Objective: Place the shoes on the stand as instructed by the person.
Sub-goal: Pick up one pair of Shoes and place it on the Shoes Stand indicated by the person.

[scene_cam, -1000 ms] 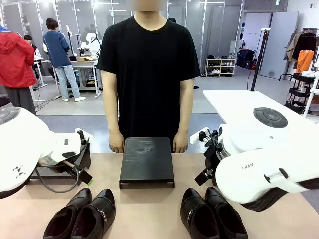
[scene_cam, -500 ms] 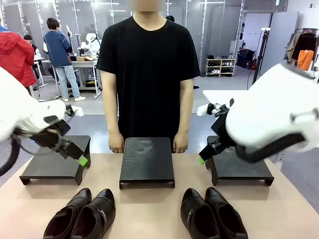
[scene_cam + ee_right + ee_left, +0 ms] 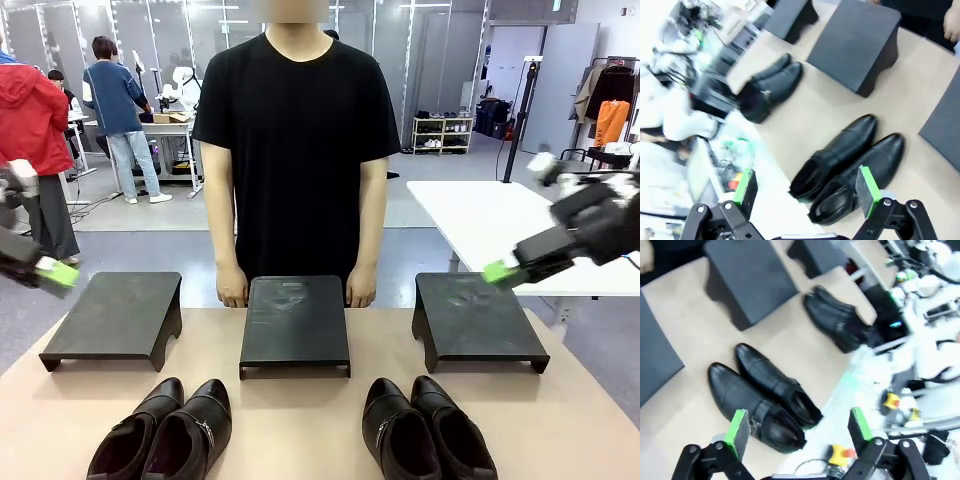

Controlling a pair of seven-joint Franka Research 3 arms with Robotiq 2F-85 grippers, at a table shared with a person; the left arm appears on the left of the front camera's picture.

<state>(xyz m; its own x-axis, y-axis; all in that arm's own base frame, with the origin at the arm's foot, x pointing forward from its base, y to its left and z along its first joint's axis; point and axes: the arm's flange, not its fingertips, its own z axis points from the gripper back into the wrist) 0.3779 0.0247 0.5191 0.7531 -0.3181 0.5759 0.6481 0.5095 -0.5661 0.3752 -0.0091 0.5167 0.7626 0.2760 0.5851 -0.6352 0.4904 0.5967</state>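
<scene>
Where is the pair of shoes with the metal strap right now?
In the front view, the strapped pair sits near the table's front edge on the robot's left, in front of the left stand, with the plain pair to its right.

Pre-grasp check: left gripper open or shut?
Open: left gripper has its green pads spread wide apart above the shoes, holding nothing.

Glossy black shoes, matte black stands, light tan table.

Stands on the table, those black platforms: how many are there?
3. The left stand, the middle stand directly before the person, and the right stand, all in one row. None seems hidden.
</scene>
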